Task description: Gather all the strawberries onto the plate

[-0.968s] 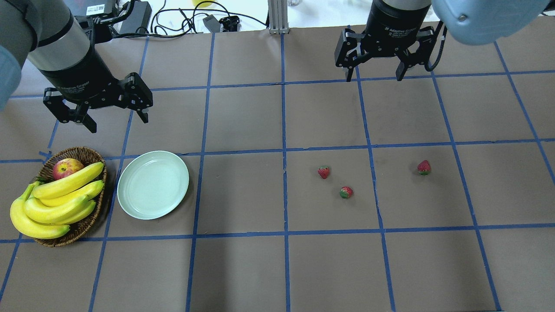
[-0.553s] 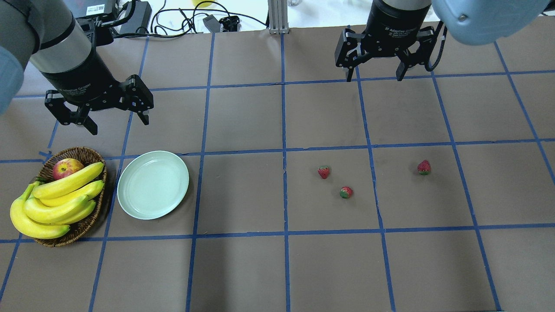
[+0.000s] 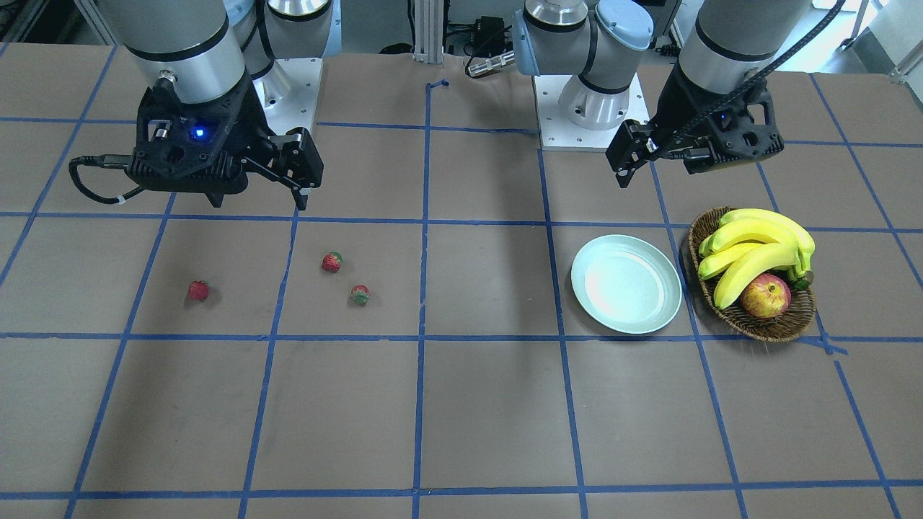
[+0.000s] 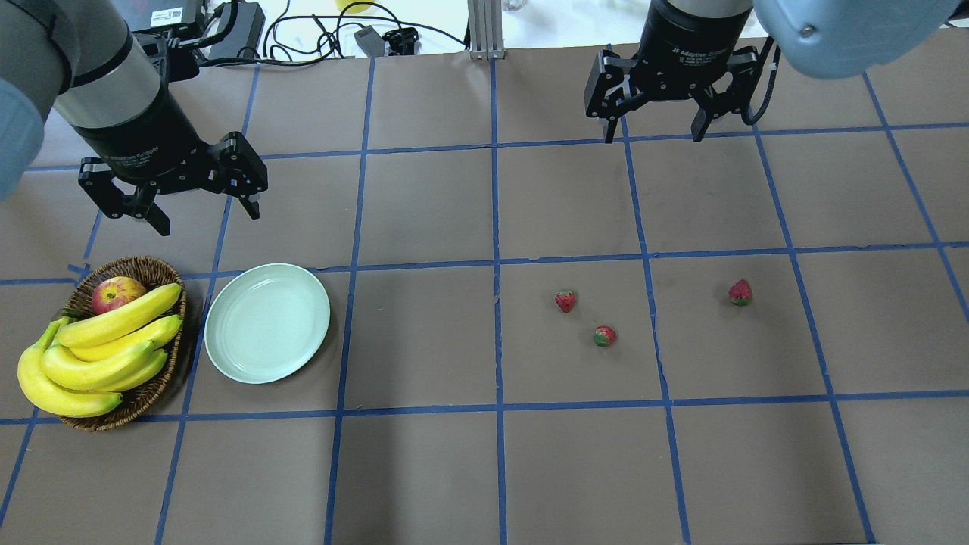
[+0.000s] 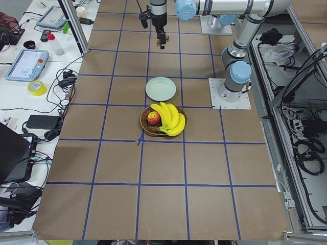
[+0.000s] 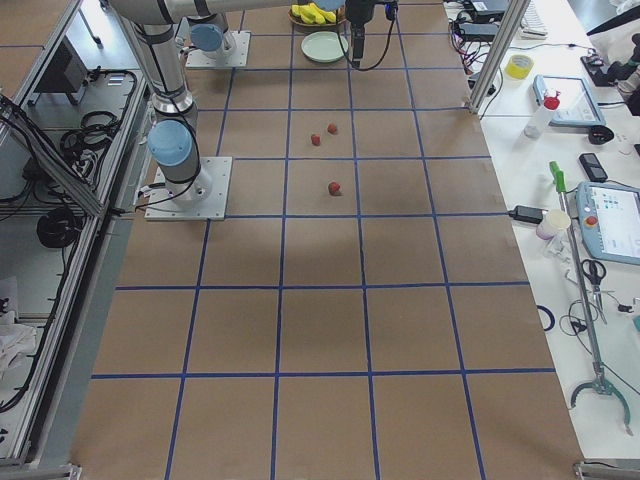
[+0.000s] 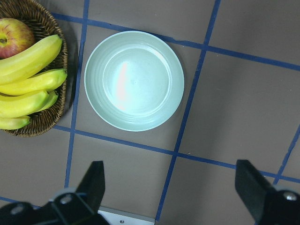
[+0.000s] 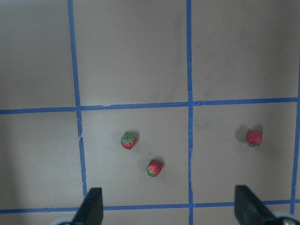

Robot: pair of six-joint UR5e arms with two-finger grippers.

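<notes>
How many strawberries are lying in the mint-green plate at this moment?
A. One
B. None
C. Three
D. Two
B. The plate holds nothing. All three strawberries lie on the table, well apart from the plate, on the robot's right half.

Glossy plate (image 4: 267,322); woven wicker basket (image 4: 155,393)
</notes>
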